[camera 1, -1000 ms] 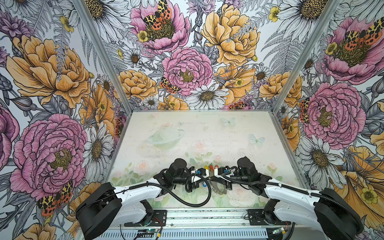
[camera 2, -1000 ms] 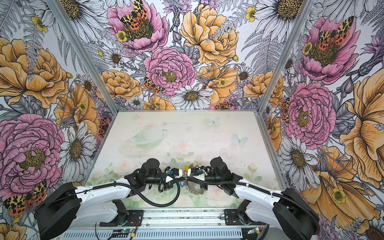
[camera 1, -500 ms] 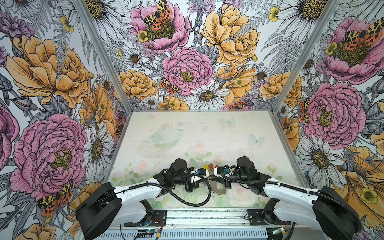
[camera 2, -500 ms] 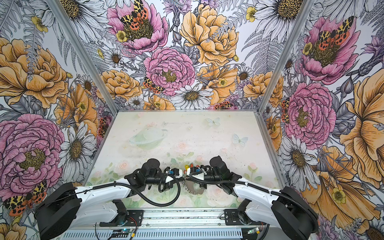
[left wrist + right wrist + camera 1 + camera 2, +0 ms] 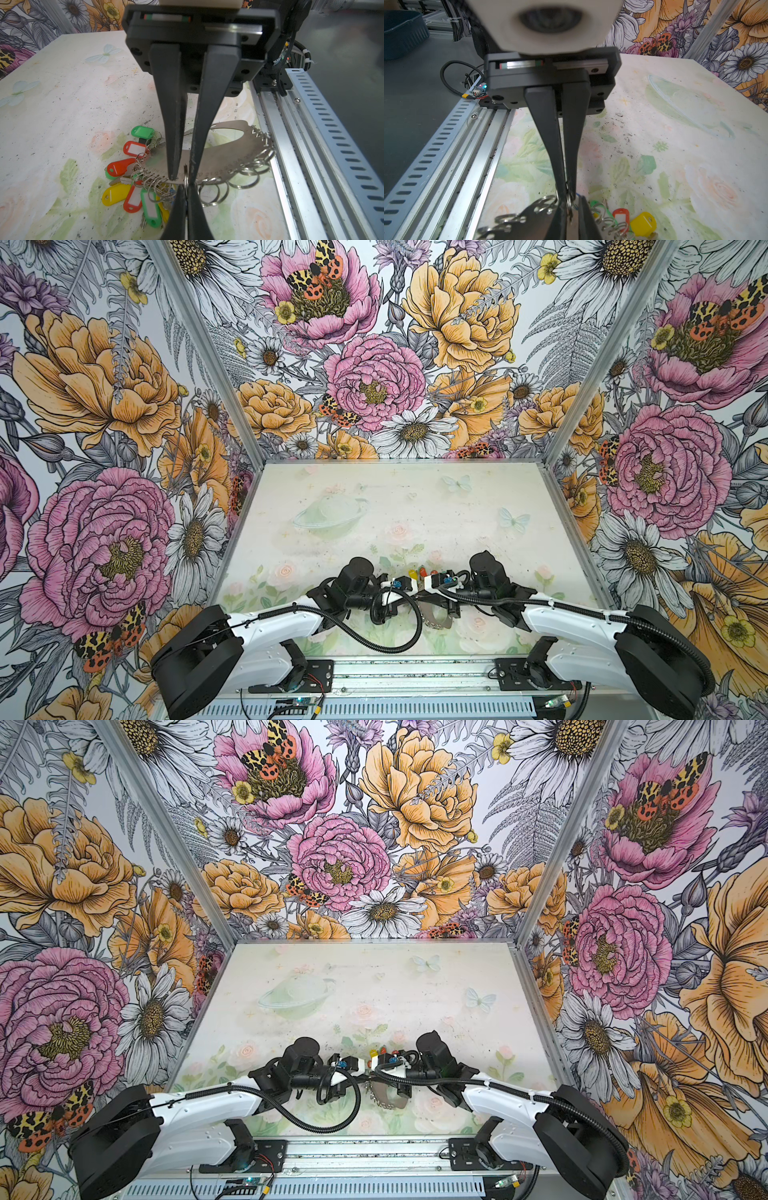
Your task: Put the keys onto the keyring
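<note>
The keyring (image 5: 228, 149), a flat grey oval plate fringed with small silver rings, sits near the table's front edge and shows below both wrists in both top views (image 5: 436, 617) (image 5: 388, 1100). The keys (image 5: 133, 187), several green, red and yellow tags, cluster at one end of it, many hooked on its small rings. They peek out beyond the grippers in a top view (image 5: 419, 572). My left gripper (image 5: 186, 188) is shut on one upright small silver ring (image 5: 185, 174) at the plate's edge. My right gripper (image 5: 183, 179) points at it tip to tip, its jaws a narrow gap apart astride that ring (image 5: 569, 204), fingertips (image 5: 172, 177) at the plate's edge.
An aluminium rail (image 5: 291, 145) runs along the table's front edge right beside the keyring. A black cable loop (image 5: 399, 626) from the left arm hangs over the table in front. Floral walls close in the left, right and back sides. A dark bin (image 5: 402, 31) stands outside the cell.
</note>
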You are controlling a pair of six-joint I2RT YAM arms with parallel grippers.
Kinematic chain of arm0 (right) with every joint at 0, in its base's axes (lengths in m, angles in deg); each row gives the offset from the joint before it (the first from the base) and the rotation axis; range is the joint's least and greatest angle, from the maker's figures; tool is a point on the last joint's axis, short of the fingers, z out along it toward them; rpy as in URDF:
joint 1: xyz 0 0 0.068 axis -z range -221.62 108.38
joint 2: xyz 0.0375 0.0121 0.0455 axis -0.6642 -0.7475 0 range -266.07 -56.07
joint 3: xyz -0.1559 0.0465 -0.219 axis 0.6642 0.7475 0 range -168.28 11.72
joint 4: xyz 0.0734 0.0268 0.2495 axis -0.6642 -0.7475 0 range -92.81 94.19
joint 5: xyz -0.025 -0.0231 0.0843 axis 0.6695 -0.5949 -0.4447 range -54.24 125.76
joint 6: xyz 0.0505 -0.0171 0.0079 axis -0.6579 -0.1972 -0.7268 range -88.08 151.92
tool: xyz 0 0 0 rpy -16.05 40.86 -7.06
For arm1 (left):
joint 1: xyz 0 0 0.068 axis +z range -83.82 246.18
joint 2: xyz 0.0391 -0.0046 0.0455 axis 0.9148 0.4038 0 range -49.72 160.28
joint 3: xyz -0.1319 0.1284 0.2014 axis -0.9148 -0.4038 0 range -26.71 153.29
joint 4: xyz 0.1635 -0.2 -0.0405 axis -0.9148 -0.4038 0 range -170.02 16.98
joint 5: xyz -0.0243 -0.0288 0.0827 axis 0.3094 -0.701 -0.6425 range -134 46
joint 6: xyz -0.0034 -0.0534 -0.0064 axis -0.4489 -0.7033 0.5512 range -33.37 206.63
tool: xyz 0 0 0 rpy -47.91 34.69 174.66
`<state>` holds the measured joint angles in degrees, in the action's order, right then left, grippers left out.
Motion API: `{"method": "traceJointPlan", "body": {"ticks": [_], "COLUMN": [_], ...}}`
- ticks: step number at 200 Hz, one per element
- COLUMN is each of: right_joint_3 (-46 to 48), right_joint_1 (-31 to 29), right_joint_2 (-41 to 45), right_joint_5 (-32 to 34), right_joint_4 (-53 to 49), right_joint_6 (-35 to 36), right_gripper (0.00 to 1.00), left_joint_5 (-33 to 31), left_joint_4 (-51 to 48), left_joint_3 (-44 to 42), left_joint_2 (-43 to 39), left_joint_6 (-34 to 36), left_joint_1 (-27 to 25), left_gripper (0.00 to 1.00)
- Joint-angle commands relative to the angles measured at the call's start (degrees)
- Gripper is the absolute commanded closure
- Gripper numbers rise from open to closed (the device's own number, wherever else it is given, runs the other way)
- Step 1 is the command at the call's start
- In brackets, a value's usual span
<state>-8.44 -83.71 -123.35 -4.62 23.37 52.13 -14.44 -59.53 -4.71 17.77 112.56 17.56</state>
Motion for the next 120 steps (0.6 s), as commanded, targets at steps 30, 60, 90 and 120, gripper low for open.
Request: {"method": "traceJointPlan", "body": {"ticks": [30,60,90,120], "right_joint_3": [-1.7,-1.3,-1.6,-1.7], "right_joint_1": [-0.5,-0.5,-0.5,-0.5], "right_joint_2": [-0.5,0.3,0.1,-0.3], "right_joint_5": [-0.6,0.0,-0.1,-0.8], "right_joint_4": [-0.8,-1.8,-1.8,0.4], "right_joint_6": [1.0,1.4,1.7,1.0], "right_gripper": [0.9,0.87,0.89,0.93], "left_joint_5": [-0.7,-1.3,-0.9,-0.4], "left_joint_4": [1.9,2.2,2.3,2.3], "left_joint_3": [0.7,0.4,0.4,0.6], "left_joint_2": [-1.5,-1.9,-1.7,-1.1], "left_joint_6": [0.2,0.2,0.1,0.0], "left_joint_1": [-0.1,0.0,0.0,0.0], "left_gripper": [1.0,1.0,1.0,1.0]}}
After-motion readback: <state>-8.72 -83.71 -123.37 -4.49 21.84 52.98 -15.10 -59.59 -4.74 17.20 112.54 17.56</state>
